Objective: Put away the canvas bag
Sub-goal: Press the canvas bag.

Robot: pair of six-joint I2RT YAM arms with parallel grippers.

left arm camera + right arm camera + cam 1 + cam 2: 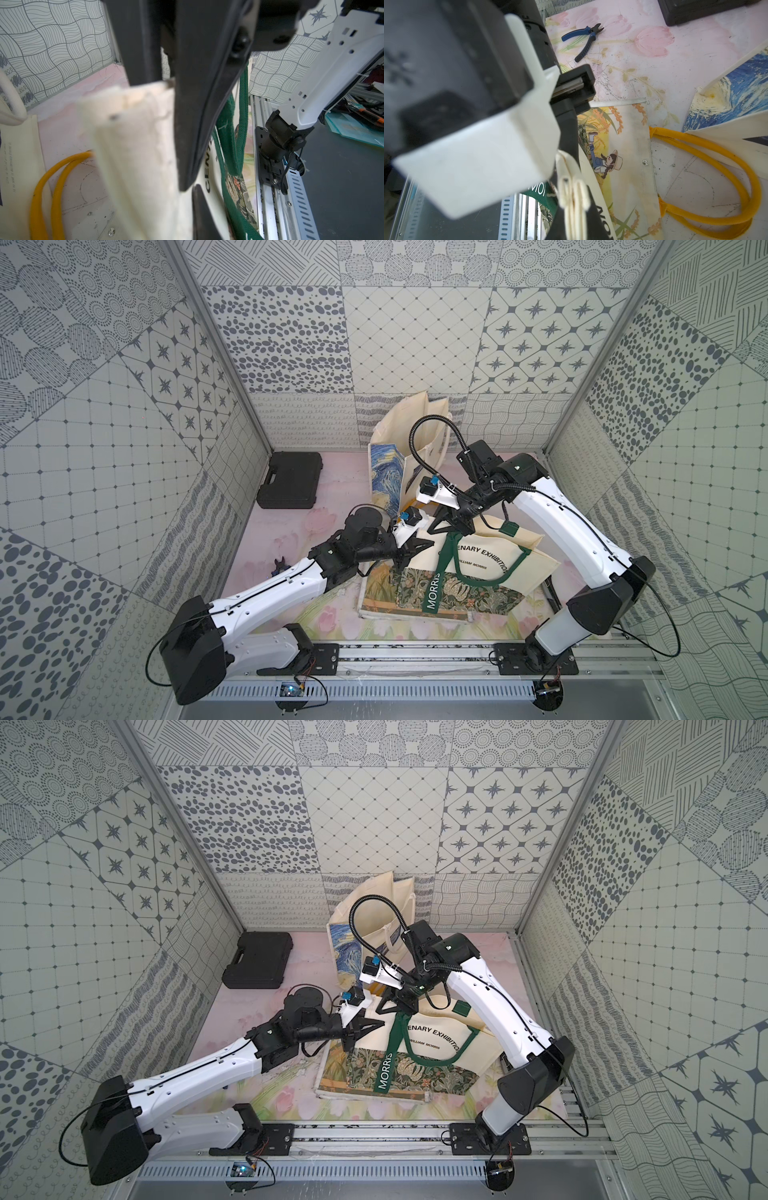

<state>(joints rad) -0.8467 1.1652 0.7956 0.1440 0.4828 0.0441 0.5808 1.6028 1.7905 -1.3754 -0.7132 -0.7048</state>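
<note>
Cream canvas bag [478, 560], green-handled, is seen held up over the table [291, 529], just in front of the upright painted tote [388, 477]. Its edge nearest that tote is pinched by the closed left claw [415, 551] and the closed right claw [446, 529].

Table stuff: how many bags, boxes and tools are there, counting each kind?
Bags: 3 (green-handled bag, starry-night bag, yellow-handled bag)
Black cases: 1 (black case)
Pliers: 1 (blue-handled pliers)
Other tools: 1 (black tool)
Total: 6
</note>
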